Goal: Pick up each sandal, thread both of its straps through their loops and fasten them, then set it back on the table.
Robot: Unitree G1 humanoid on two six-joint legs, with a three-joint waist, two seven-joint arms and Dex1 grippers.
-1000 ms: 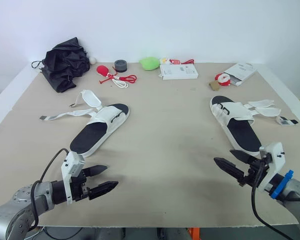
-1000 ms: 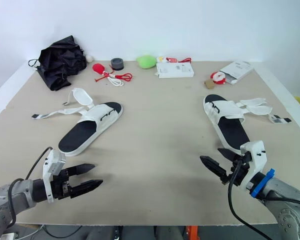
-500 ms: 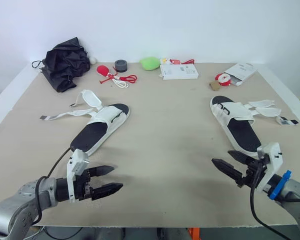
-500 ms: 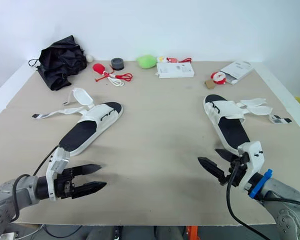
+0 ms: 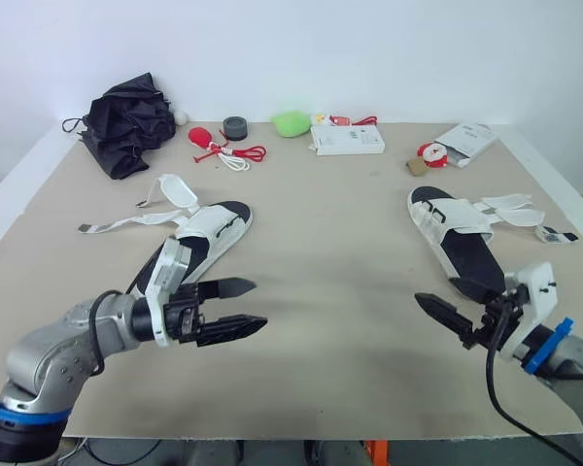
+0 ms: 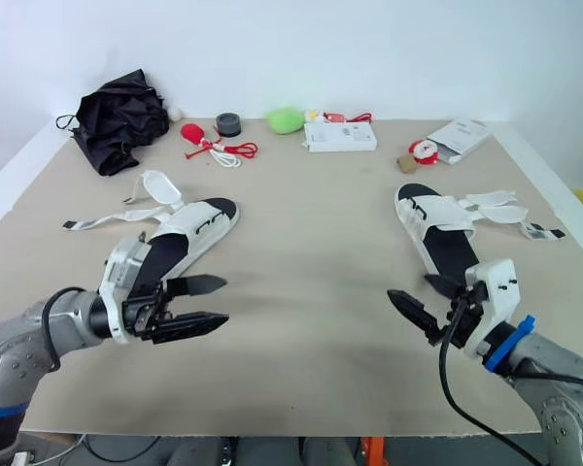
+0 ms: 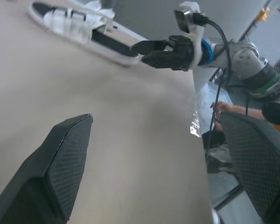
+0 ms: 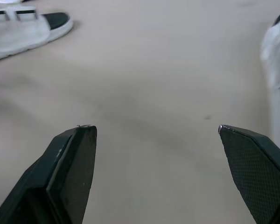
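The left sandal, white with a black insole, lies on the table's left half with its two straps loose and spread out to the left. My left gripper hovers open and empty just right of its heel. The right sandal lies on the right half, its straps loose to the right. My right gripper is open and empty at that sandal's heel. The left wrist view looks across the table at the right gripper and the right sandal. The right wrist view shows the left sandal.
Along the back edge lie a black bundle, a red corded item, a grey roll, a green lump, a white box and a white package. Bare tabletop separates the sandals.
My left gripper has risen and moved forward and to the right, from near the table's front edge to beside the left sandal's heel. The right gripper has barely shifted.
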